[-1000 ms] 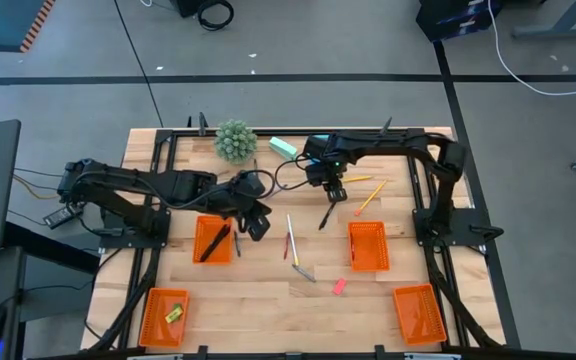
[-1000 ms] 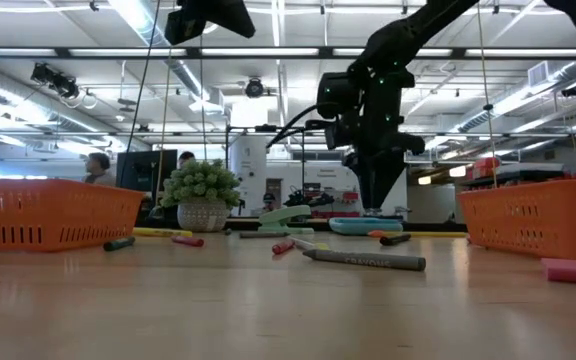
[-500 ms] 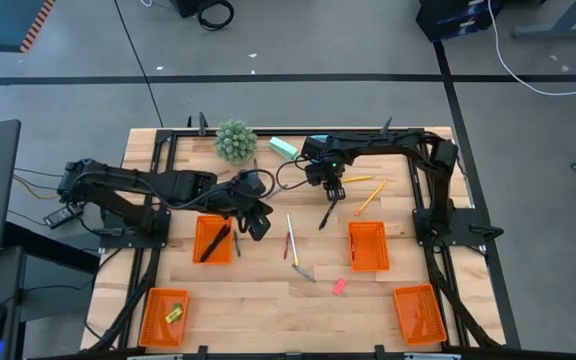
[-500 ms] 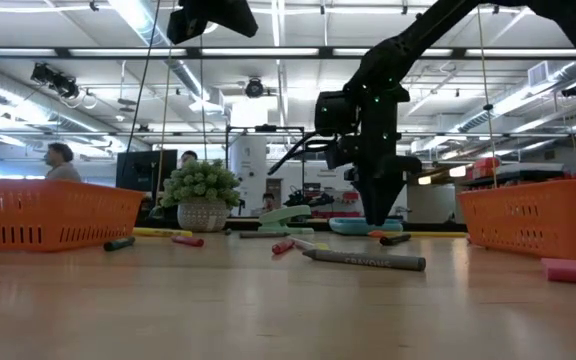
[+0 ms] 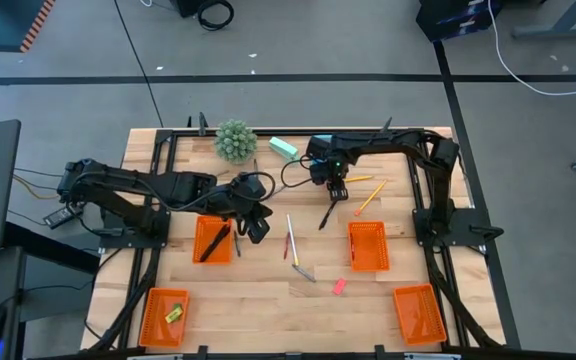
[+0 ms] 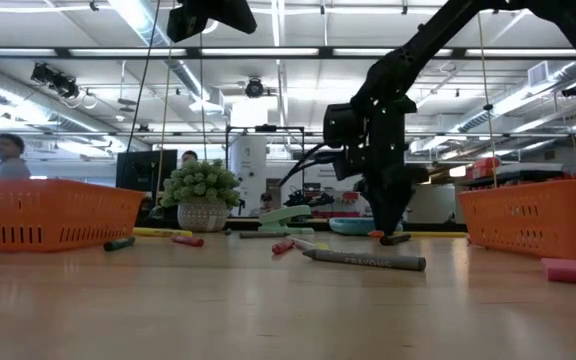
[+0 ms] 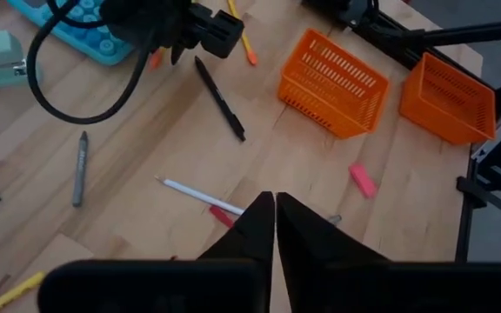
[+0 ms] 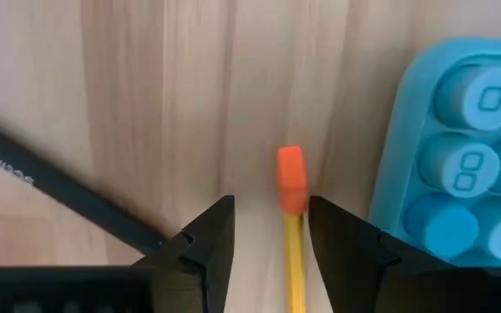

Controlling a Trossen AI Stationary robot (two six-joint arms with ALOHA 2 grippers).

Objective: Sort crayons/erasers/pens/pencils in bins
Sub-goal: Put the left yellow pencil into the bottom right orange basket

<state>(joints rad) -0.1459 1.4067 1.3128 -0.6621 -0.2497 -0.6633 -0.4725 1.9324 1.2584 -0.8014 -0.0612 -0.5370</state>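
The right gripper (image 8: 266, 228), jaws open, straddles a yellow pencil (image 8: 294, 252) beside the calculator (image 8: 459, 148) near the table's (image 5: 268, 290) back edge. Next it likely needs to close and lift. The left gripper (image 7: 274, 217) hangs closed, empty.

A wooden table (image 5: 268, 295) carries four orange bins (image 5: 368, 246), scattered pens (image 5: 325, 216), pencils (image 5: 370, 197), a potted plant (image 5: 235, 140).

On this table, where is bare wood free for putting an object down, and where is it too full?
Bare wood lies along the near edge between the bin with the eraser and the empty corner bin. Crowded: the middle, around the white pen, grey crayon and pink eraser, and the far side by the plant and calculator.
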